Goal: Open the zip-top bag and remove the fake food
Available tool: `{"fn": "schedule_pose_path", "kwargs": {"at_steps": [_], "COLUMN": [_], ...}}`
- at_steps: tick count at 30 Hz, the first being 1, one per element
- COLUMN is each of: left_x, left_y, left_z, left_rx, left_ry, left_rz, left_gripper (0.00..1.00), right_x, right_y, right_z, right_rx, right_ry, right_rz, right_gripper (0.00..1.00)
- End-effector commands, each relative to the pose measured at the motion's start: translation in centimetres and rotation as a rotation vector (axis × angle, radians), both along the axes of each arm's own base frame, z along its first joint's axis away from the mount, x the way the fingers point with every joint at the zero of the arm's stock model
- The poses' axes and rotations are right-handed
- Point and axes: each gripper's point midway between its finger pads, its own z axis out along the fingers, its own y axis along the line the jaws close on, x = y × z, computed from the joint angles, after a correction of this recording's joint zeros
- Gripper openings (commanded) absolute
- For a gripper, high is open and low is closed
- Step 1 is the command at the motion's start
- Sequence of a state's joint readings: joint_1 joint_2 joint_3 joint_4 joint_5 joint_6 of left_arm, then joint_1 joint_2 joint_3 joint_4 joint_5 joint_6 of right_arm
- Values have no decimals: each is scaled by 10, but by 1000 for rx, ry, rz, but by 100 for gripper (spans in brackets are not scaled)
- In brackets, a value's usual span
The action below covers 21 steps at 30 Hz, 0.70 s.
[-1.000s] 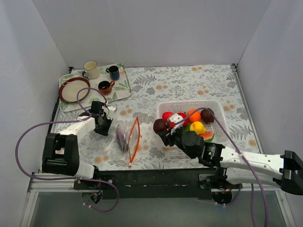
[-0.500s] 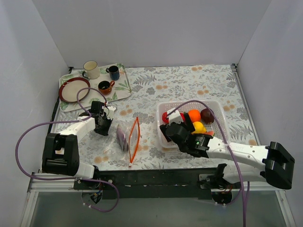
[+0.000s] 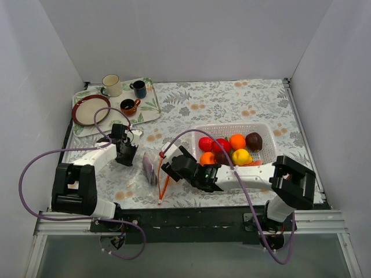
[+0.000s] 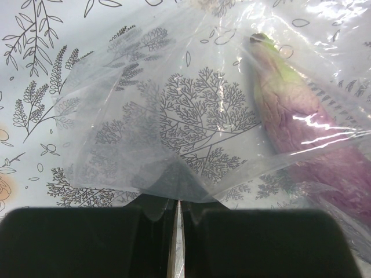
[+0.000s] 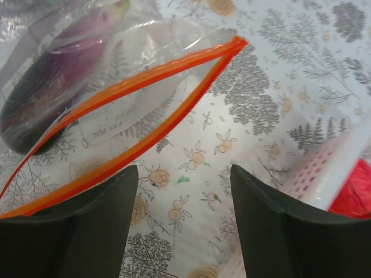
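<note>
Right fingers (image 5: 69,231) now over floral tablecloth (image 5: 278,87)

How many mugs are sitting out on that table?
3, all on the far-left tray: a cream mug at the back, a dark blue mug beside it, a brown mug nearer, by the plate.

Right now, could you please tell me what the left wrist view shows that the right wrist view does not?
Left wrist only: the left hand shut on a fold of the zip-top bag. Right wrist only: the open right hand, the gaping orange zipper strip, the white basket. Both: the bag holding the purple fake eggplant, on the floral tablecloth.
</note>
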<state>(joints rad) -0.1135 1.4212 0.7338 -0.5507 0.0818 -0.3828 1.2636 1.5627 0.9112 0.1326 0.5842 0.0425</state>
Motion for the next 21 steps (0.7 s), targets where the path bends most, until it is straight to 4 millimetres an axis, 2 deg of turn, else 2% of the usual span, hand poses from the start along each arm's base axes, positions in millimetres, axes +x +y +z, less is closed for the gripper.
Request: {"fn": "schedule_pose_path", "kwargs": {"at_steps": [1, 8, 12, 14, 15, 16, 19, 21], "left_x": [-6, -6, -7, -7, -8, -7, -8, -7], "left_y": [1, 2, 2, 2, 1, 1, 1, 1], "left_z": [-5, -6, -9, -9, -10, -10, -11, -10], "left_rx": [6, 13, 13, 12, 10, 9, 6, 7], "left_ry": [16, 13, 21, 19, 23, 22, 27, 22], "left_rz": [-1, -6, -8, -9, -8, -6, -6, -5], "left_gripper": [0, 0, 0, 0, 0, 0, 0, 0], "right_x": [-4, -10, -14, -21, -22, -23, -28, -32], "right_y": [42, 57, 52, 53, 53, 54, 59, 64], "right_z": [4, -4, -4, -2, -2, -1, -7, -13], "right_rx": [86, 89, 52, 48, 42, 40, 32, 28], "right_ry": [13, 30, -7, -20, -28, -30, -22, -5], "right_rz": [98, 120, 80, 88, 89, 93, 114, 151], "right_gripper": [70, 63, 59, 49, 41, 28, 8, 6]}}
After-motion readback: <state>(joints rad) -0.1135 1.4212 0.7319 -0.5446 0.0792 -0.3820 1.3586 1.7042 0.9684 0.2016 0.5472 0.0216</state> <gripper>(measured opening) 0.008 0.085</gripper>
